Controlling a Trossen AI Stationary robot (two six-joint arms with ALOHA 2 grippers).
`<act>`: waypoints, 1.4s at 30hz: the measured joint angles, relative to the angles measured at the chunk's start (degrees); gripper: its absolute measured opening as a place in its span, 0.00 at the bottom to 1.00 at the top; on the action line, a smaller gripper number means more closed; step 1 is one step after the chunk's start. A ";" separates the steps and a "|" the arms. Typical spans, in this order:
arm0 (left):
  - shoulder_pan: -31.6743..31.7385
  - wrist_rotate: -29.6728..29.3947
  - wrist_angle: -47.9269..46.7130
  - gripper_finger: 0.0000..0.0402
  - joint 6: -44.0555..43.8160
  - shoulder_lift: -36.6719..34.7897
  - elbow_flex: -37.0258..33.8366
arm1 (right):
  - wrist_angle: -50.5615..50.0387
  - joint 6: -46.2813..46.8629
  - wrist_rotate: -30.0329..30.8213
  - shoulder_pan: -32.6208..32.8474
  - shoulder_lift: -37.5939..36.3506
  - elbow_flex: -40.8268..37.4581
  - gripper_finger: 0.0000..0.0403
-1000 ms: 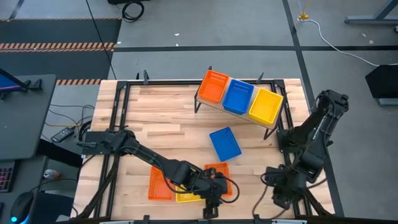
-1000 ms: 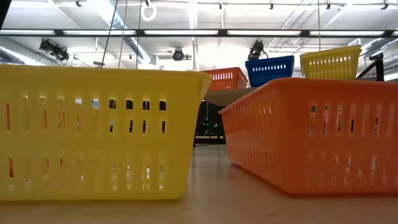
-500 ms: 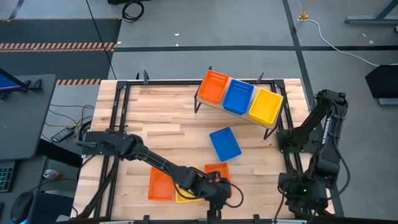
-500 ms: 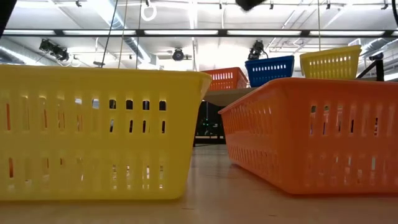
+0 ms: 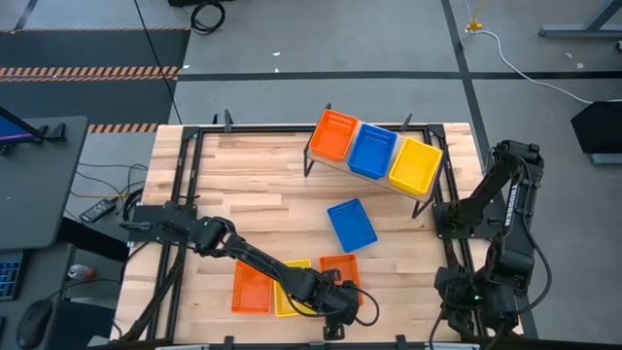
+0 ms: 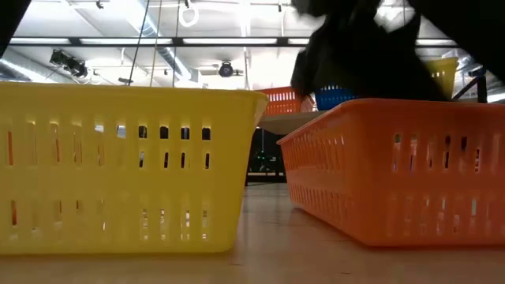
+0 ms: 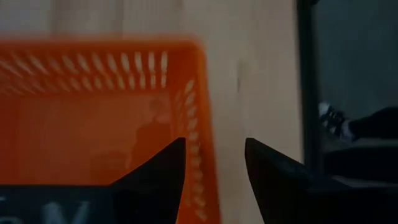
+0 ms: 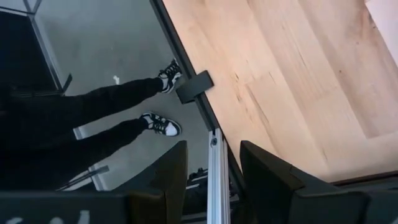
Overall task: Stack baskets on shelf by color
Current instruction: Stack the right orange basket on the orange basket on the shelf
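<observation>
- The left gripper (image 7: 214,165) is hovering with parted, empty jaws astride the orange basket (image 5: 339,273)'s short end wall.
- The right gripper (image 8: 213,171) is waiting off the counter (image 5: 253,190), jaws parted, empty.

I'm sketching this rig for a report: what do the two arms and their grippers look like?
Both arms are dark, nearly black, built of slim jointed segments. The left arm is long and thin, ending in the left gripper, whose two dark matte fingers taper to blunt tips. The right arm looks the same, with a bulkier base; the right gripper has matching dark fingers. Markings and loose cables are discernible.
</observation>
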 joint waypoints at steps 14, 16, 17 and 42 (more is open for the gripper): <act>0.13 1.68 1.97 0.04 -2.68 0.93 0.03 | 0.53 2.73 0.55 0.02 0.02 0.02 0.38; 0.13 1.93 2.17 0.04 -2.68 0.93 0.03 | 0.90 2.74 0.57 0.02 0.02 0.02 0.38; 0.11 1.98 2.22 0.04 -2.68 0.93 0.07 | 1.08 2.74 0.56 0.02 0.02 0.02 0.38; 3.15 -10.17 -17.18 0.03 14.00 -13.51 11.11 | 2.23 2.50 3.93 0.17 0.02 0.02 0.38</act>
